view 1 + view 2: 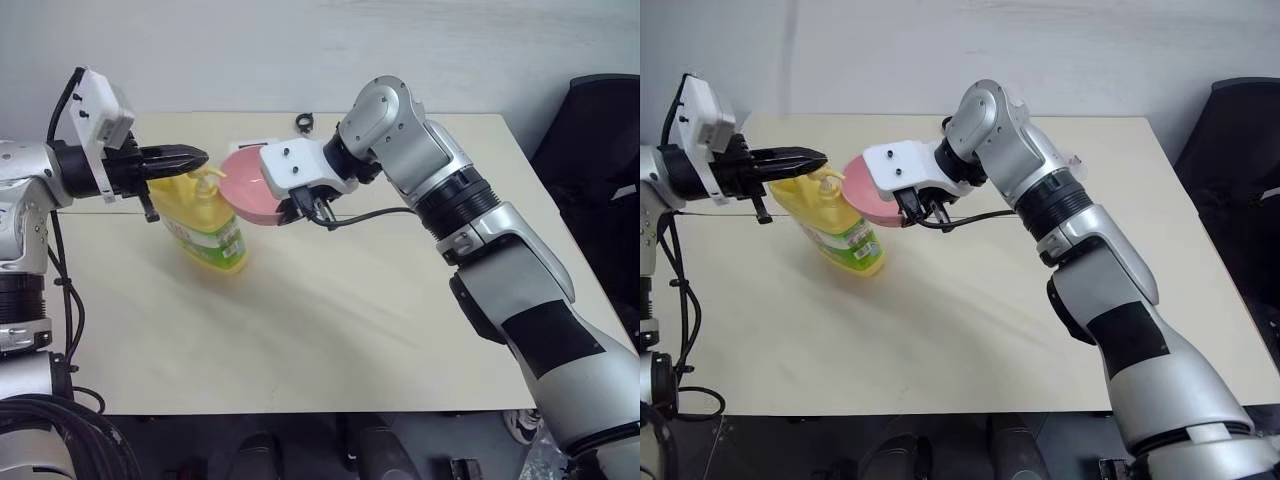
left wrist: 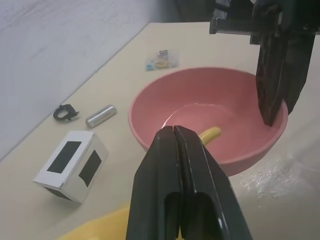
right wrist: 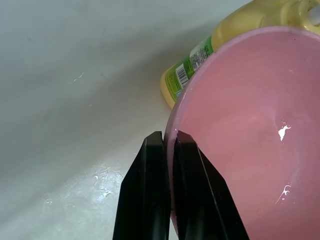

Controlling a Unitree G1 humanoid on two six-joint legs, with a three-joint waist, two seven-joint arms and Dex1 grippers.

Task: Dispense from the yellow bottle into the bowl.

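The left gripper point(image 1: 195, 157) reaches in level from the left, its two black fingers pressed together with nothing between them, the tips hovering right above the pump top of the yellow bottle point(image 1: 208, 230). The right arm bends in from the right, wrist turned so that the right gripper point(image 3: 169, 150) points down and leftward — its fingers pinched on the rim of the bowl point(image 1: 250, 187), one inside the wall and one outside. The bowl hangs tilted above the table point(image 1: 380, 330), its open face toward the bottle, close beside the pump spout. The bottle stands on the left part of the table.

Behind the bowl, toward the far edge, lie a small white box with black patches point(image 2: 71, 165), a metal cylinder point(image 2: 100, 115) and a black ring point(image 2: 65, 113) — all well apart from the bottle. The near and right stretches of tabletop lie open.
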